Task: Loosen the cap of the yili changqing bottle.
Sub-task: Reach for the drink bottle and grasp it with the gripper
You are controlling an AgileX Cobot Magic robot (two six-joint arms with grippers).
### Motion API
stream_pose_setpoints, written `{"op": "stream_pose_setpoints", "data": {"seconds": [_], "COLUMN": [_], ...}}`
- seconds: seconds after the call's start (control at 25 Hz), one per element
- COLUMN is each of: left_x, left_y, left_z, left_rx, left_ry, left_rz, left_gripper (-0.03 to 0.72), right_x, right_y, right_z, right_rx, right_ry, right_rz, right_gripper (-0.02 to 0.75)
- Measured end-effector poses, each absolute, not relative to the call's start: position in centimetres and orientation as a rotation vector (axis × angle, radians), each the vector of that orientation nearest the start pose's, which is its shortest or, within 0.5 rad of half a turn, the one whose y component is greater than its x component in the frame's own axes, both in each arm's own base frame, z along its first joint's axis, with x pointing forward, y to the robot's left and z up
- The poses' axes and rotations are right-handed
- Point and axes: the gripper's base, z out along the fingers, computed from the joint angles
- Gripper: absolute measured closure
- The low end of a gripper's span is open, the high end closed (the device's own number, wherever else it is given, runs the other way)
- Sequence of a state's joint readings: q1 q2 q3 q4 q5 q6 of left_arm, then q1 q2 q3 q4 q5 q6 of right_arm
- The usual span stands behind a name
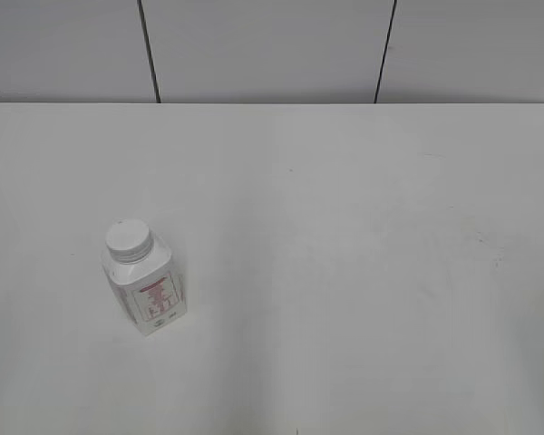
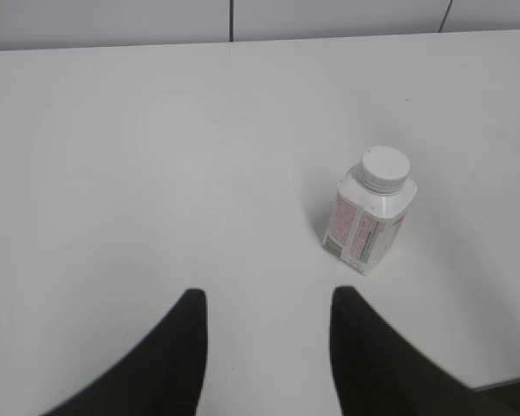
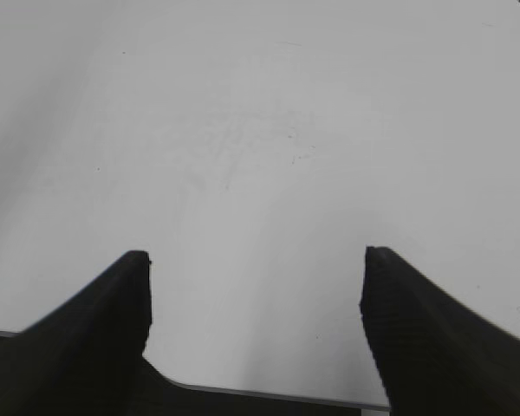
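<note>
While the yili changqing bottle (image 1: pixel 143 285) stood upright on the white table (image 1: pixel 344 272), neither arm was touching it. In the exterior view the bottle was at the left part of the table, and no arm showed in that view. Its round white cap (image 1: pixel 128 239) with the ribbed rim sat on the neck, and the red-pink label faced the camera.

In the left wrist view the left gripper (image 2: pixel 269 299) had its jaws apart, with bare table between the two dark fingers (image 2: pixel 178 347). The bottle (image 2: pixel 367 221) stood ahead of these jaws and to their right side, near but clearly apart from the right finger tip. The cap (image 2: pixel 385 167) was on top, on the side far from the jaws, and the bottle appeared to lean a little away because of the camera angle.

In the right wrist view the right gripper (image 3: pixel 256 256) had its jaws wide open as well, and they held nothing. Only the table surface (image 3: pixel 260 130) with some faint scratches lay between and ahead of them. The bottle did not show in this view.
</note>
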State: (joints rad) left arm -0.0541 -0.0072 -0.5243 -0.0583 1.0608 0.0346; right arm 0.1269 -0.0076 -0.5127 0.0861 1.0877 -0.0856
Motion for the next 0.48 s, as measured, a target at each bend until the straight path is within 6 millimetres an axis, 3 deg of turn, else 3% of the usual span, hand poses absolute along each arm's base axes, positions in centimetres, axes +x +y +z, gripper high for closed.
{"op": "stream_pose_setpoints", "data": {"seconds": [0.48], "left_x": [-0.92], "left_y": [-0.41], "left_z": [28.40], "left_rx": [0.093], "left_ry": [2.010], "left_rz": [-0.082], "left_gripper": [0.386], "right_x": [-0.97], "right_y": [0.58], "right_z": [27.88], "right_rx": [-0.224], "right_ry": [2.038], "right_rz": [0.129], "right_gripper": [0.146]}}
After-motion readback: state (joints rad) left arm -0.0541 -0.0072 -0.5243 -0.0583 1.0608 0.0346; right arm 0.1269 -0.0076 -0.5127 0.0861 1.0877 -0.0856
